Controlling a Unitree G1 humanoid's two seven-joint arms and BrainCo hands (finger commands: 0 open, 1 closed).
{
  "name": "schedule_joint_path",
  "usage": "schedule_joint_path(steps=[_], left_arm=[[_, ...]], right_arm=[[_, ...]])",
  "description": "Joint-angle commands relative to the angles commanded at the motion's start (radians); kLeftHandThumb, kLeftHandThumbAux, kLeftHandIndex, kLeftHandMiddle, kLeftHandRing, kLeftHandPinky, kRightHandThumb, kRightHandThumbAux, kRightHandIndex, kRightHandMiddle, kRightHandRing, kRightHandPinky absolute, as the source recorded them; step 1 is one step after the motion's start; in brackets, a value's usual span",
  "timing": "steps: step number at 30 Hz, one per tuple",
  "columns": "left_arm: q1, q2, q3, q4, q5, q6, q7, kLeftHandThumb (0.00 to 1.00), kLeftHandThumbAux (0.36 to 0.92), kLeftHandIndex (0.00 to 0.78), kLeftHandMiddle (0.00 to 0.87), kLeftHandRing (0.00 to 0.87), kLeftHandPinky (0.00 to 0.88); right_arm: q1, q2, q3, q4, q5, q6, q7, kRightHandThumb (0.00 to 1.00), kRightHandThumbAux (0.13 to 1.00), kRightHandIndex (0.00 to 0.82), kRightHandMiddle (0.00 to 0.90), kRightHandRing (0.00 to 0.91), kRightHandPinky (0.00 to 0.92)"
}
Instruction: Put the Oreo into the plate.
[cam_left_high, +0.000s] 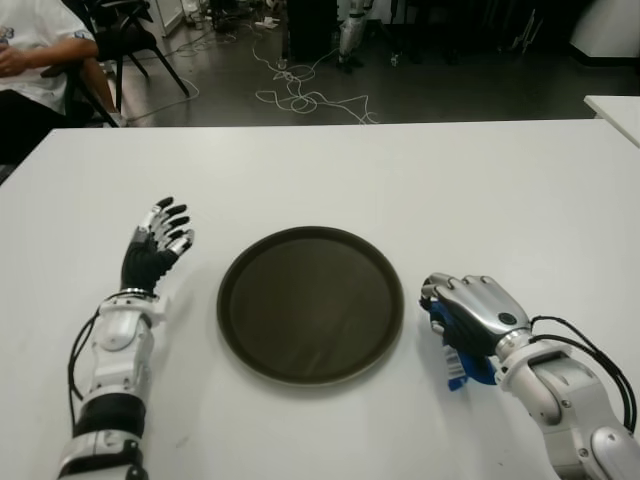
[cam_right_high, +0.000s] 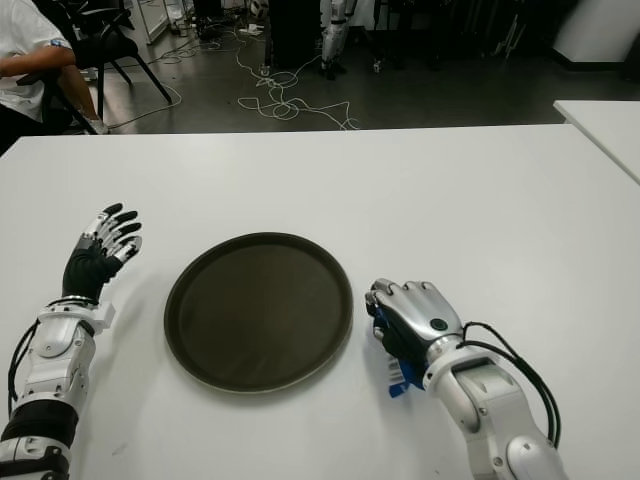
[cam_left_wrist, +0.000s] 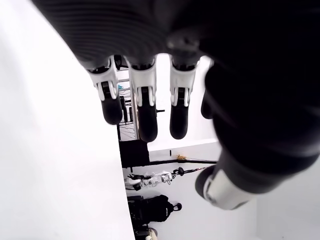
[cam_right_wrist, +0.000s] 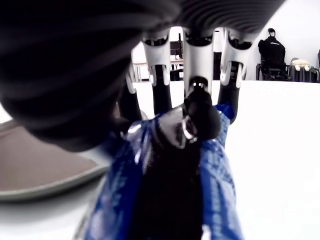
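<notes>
Now we've got our right hand (cam_left_high: 470, 312) down on the white table (cam_left_high: 400, 180), just beside the right rim of the dark round plate (cam_left_high: 310, 304), and under its palm sits the blue cookie pack (cam_left_high: 457, 362). In the right wrist view the fingers (cam_right_wrist: 200, 112) curl over the glossy blue wrapper, so we call it a grip on the pack, though whether it has left the table we can't tell.

Here's the relation that matters: the plate lies directly to the left of our gripping hand, close by, with only a narrow strip of bare table between the knuckles and the rim. The pack's long axis looks to run along the line of our forearm, with its blue tail sticking out beneath the wrist on the side facing the plate. So we judge the coming move to be a lift and a short sideways carry leftward over the rim.

Our left hand (cam_left_high: 155, 245) shows on the far side of the plate, to its left, fingers spread and holding nothing. The right hand is clearly the nearer one and already has the pack. The plate itself has nothing in it yet.
</notes>
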Motion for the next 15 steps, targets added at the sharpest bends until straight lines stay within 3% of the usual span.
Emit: schedule_joint_path(steps=[15], left_arm=[[0.006, -0.007, -0.002, -0.009, -0.003, -0.015, 0.006, 0.121, 0.795, 0.123, 0.202, 0.169, 0.155]], right_arm=[[-0.008, -0.007, -0.009, 0.011, 0.013, -0.005, 0.017, 0.693, 0.734, 0.421, 0.698, 0.720, 0.667]])
